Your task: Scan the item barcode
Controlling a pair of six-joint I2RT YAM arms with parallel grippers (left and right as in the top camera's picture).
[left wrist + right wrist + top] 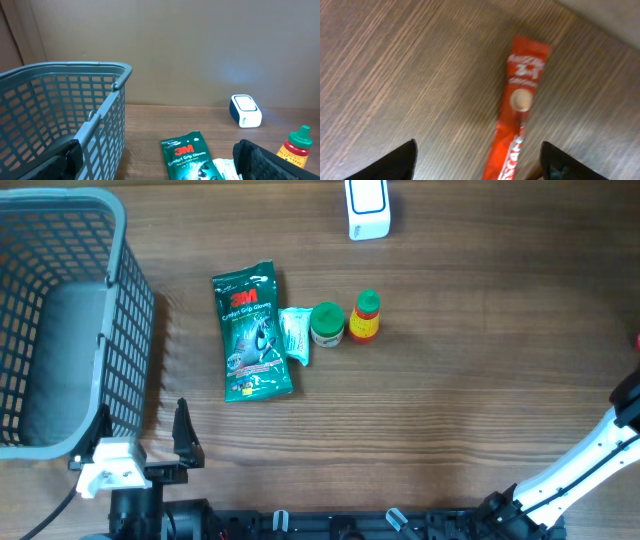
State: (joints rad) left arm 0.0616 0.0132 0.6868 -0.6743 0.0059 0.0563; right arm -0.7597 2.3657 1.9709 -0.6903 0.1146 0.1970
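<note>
Closest to the right wrist lens, the right gripper (479, 150) stands spread wide, pinching nothing. The red sachet (520, 105) lies on the table (395, 75) between its fingers, running from 6 toward 1 o'clock, with its lower end cut off. Its print is blurred; I make out only "2" and "1". Overhead crops gripper and sachet out at 3 o'clock. The left gripper (157, 150) is spread wide too, with the basket (65, 67) at 9 o'clock. Beyond it I read "3M Comfort Grip Gloves" on the green pack (186, 155). The white scanner (245, 110) shows whole at 2 o'clock; overhead clips it at 12.
</note>
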